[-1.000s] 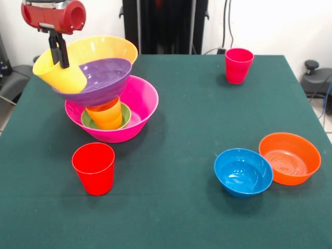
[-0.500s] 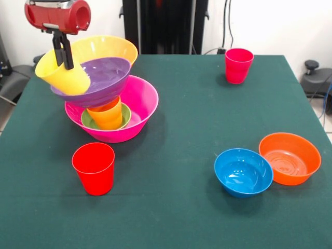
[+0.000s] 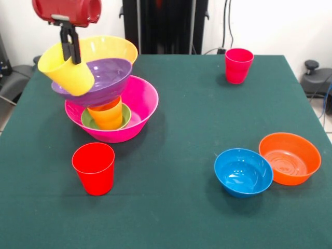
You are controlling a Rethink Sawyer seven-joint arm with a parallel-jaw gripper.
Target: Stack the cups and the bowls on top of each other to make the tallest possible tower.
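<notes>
The tower stands at the left: the big hot-pink bowl [image 3: 136,109] holds the small green bowl [image 3: 89,119] and the orange cup [image 3: 106,115], with the wide purple bowl [image 3: 106,79] tilted on top. The big orange-yellow bowl [image 3: 110,48] leans behind it. My gripper [image 3: 71,56] is shut on the rim of the yellow cup [image 3: 66,70] and holds it tilted at the purple bowl's left edge. The red cup [image 3: 94,168] stands in front of the tower. The crimson-pink cup [image 3: 238,65] stands at the far right.
The medium blue bowl [image 3: 243,172] and the medium orange bowl [image 3: 289,158] sit side by side, touching, at the near right of the green table [image 3: 181,119]. The robot's black pedestal [image 3: 165,26] stands behind the table.
My gripper has moved right and slightly up with the yellow cup, which is still at the purple bowl's left rim. The bowls have stayed in place.
</notes>
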